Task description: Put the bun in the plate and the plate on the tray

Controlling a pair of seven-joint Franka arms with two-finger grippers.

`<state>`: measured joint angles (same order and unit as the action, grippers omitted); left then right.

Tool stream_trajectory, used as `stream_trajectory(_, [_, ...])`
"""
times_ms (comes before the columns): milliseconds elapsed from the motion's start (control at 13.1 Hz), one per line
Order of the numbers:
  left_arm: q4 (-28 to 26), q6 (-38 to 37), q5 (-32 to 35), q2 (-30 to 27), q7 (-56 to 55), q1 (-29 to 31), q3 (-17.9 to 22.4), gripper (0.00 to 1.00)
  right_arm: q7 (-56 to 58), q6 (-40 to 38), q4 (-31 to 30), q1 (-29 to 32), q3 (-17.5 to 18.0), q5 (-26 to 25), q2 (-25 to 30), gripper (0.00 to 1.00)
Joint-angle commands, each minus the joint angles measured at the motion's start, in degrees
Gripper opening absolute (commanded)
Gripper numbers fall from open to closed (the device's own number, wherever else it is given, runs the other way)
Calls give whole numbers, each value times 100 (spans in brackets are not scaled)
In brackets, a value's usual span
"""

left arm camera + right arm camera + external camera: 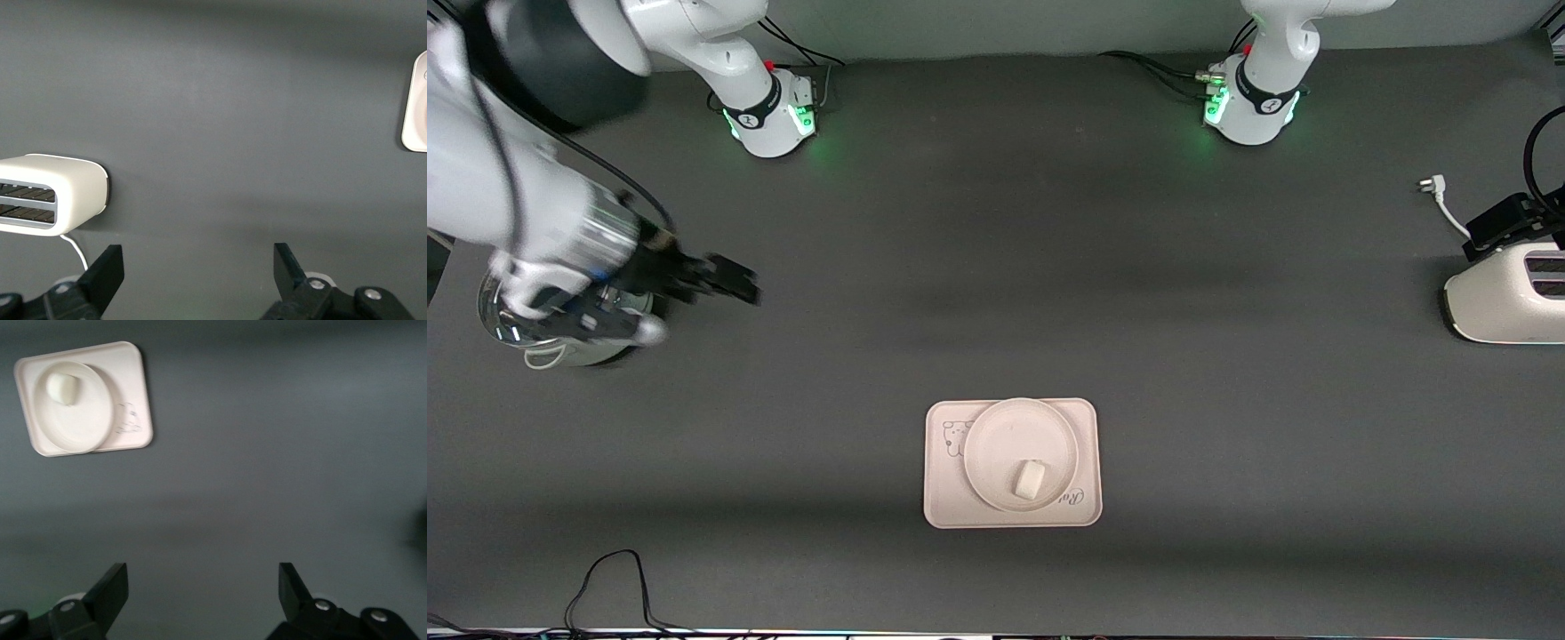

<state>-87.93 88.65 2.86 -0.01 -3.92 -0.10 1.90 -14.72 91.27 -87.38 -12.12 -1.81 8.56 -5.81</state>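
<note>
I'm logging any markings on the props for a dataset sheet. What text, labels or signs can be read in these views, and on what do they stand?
"Ra": start of a script word on the tray, at a corner nearer the front camera; the plate covers the rest.
Cartoon animal drawing on the tray, no words with it.
Bands on both robot bases: marks too small to read.
Bun, plate, toaster: no text visible.
</note>
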Motion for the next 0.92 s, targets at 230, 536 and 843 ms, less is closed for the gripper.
stream_trajectory(230, [39,-129,-66,9,41,-25,-14,100,1252,-118,-429,694,-169,-715,414,100])
stream_trajectory(536, [48,-102,-92,18,49,1,-14,100,1507,-109,-455,711,-539,-724,423,100])
stream_trajectory(843, [57,-111,-92,18,85,28,3,100,1499,-109,-437,694,-636,-724,423,100])
